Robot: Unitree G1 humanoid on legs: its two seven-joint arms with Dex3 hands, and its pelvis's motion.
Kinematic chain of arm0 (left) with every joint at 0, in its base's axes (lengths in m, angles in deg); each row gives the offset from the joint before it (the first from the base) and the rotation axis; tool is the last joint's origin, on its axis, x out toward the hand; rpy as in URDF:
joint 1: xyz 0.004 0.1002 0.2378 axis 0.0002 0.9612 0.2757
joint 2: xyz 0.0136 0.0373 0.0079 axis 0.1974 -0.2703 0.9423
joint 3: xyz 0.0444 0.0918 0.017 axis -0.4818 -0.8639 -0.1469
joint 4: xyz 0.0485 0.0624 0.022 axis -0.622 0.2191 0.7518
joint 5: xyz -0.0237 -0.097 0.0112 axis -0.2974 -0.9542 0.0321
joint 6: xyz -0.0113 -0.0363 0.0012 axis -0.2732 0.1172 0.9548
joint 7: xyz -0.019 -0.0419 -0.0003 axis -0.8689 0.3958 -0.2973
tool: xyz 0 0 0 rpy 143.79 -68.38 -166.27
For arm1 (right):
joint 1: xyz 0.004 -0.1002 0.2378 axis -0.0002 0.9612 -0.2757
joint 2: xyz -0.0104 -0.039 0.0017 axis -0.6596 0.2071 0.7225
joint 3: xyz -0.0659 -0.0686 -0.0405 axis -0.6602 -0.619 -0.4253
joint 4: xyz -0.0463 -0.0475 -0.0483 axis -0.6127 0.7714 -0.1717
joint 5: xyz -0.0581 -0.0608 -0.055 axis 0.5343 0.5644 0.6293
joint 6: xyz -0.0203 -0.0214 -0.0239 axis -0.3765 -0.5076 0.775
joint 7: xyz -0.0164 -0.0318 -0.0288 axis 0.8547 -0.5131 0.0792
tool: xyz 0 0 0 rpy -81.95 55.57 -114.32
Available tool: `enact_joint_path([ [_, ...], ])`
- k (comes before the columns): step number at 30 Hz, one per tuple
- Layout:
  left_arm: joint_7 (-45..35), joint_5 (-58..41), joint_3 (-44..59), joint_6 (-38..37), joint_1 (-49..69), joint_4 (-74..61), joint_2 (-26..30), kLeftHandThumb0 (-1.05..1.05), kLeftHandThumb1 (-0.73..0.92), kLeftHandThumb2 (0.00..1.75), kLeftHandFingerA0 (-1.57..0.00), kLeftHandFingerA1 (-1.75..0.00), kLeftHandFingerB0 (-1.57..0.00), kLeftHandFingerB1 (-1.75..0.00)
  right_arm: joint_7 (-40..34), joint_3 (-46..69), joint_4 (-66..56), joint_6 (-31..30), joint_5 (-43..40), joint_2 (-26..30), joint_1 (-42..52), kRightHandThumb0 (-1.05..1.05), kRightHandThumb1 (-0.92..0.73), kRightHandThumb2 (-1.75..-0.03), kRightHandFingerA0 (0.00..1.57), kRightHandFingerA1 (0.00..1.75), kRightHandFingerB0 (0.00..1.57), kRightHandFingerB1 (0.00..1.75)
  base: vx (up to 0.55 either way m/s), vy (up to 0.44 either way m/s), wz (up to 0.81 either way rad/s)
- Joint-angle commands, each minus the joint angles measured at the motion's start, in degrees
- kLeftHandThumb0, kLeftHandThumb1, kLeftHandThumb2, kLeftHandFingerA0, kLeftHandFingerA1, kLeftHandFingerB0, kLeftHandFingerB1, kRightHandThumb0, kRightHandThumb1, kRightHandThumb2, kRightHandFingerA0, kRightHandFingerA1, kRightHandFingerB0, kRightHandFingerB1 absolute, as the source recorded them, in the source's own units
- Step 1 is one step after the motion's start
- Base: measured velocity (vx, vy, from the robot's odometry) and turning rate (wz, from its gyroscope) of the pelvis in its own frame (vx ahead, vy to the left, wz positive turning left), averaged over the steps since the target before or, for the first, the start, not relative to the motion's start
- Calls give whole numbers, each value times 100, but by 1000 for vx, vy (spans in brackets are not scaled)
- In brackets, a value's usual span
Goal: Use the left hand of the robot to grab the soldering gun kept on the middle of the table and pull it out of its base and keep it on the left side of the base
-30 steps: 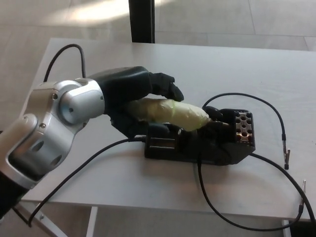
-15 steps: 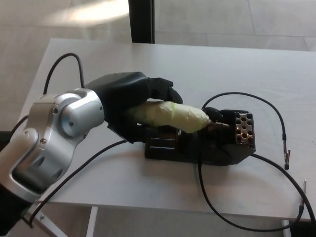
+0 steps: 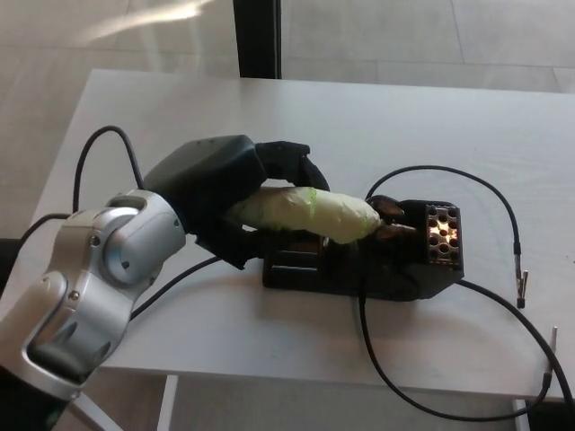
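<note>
**Mia:** What is on the big white table (image 3: 180, 341)?

**Sam:** A black base (image 3: 359, 269) sits near the middle. The soldering gun (image 3: 305, 211) lies across the top of it. Its fat part is wrapped in pale green, and its dark tip points right, toward the little block of holes.

**Mia:** Is the robot hand holding it?

**Sam:** Yes. The left robot hand (image 3: 243, 193) is wrapped around the left end of the green part, with black fingers (image 3: 292, 162) curled over the top. I think the tip is still in its slot, but it is dark there and hard to tell.

**Mia:** So how should it pull?

**Sam:** Slowly, and straight along the way the gun points, up and to the left. If it twists, the tip might catch and drag the base along.

**Mia:** And the black wire (image 3: 431, 368)?

**Sam:** Watch it. It loops around the base, so the gun should go down gently on the bare table just left of the base, without tugging.
</note>
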Motion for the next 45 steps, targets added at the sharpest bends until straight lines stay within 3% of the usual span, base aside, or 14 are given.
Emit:
enact_joint_path([
  [1,-253,-68,-54,-353,44,140,-16,-14,58,101,-96,-171,-94,-97,-13,82,-6,219,-140,118,-30,-98,-57,-101,124,137,19,154,0,0,0],
  [5,-329,-127,17,-640,-36,262,67,-12,56,101,-97,-165,-95,-96,-59,45,12,241,-96,137,-52,-97,-61,-96,120,140,24,151,0,0,0],
  [6,-418,-101,23,-629,-101,241,134,-13,57,100,-95,-162,-93,-93,-70,47,0,233,-101,137,-57,-94,-51,-124,127,135,44,110,0,0,0],
  [7,-575,-157,86,-565,-222,258,202,-15,59,97,-93,-168,-92,-93,-1,95,-1,188,-165,147,-77,-98,-59,-95,121,144,21,150,0,0,0],
  [8,-685,-186,122,-500,-276,230,254,-15,60,95,-92,-168,-92,-92,-15,84,-3,186,-153,154,-91,-98,-61,-95,112,140,24,152,0,0,0],
  [9,-852,-190,143,-507,-378,230,383,-16,63,92,-90,-168,-89,-93,-49,79,8,193,-145,151,-109,-95,-57,-100,125,133,27,151,0,0,0],
  [23,-1719,-379,402,-1099,-1276,876,1312,-17,61,90,-94,-160,-93,-92,-36,20,-34,166,-163,155,-228,-99,-56,-104,127,126,39,151,0,0,0],
  [24,-1688,-367,418,-1215,-1294,1000,1340,-17,63,87,-93,-160,-93,-91,-12,15,-14,156,-162,166,-252,-96,-53,-125,131,125,58,119,0,0,0],
  [26,-1595,-378,484,-1423,-1266,1154,1362,-17,62,88,-94,-162,-93,-93,-24,-1,-5,150,-151,165,-306,-96,-52,-125,131,124,57,118,0,0,0],
  [27,-1577,-393,518,-1462,-1241,1204,1350,-17,62,90,-93,-164,-92,-93,-8,19,-7,143,-180,160,-321,-99,-55,-103,130,123,37,149,0,0,0],
  [37,-1441,-732,1158,-1691,-363,1196,1481,-14,59,97,-93,-172,-93,-102,-22,-72,-62,135,-131,169,-343,-99,-61,-101,126,126,32,149,0,0,0],
  [42,-1177,-997,1782,-1463,443,1142,1374,-9,63,96,-102,-154,-93,-93,26,-40,-13,103,-194,168,-380,-97,-57,-99,130,126,31,151,0,0,0],
  [43,-1117,-984,1872,-1294,613,1098,1318,-11,66,92,-102,-156,-92,-95,32,-67,-42,121,-173,158,-366,-96,-53,-127,127,125,54,116,0,0,0],
  [45,-928,-975,1978,-1331,891,1226,1153,-6,65,94,-104,-157,-92,-95,60,-52,-48,114,-197,154,-349,-96,-53,-127,128,125,55,117,0,0,0],
])
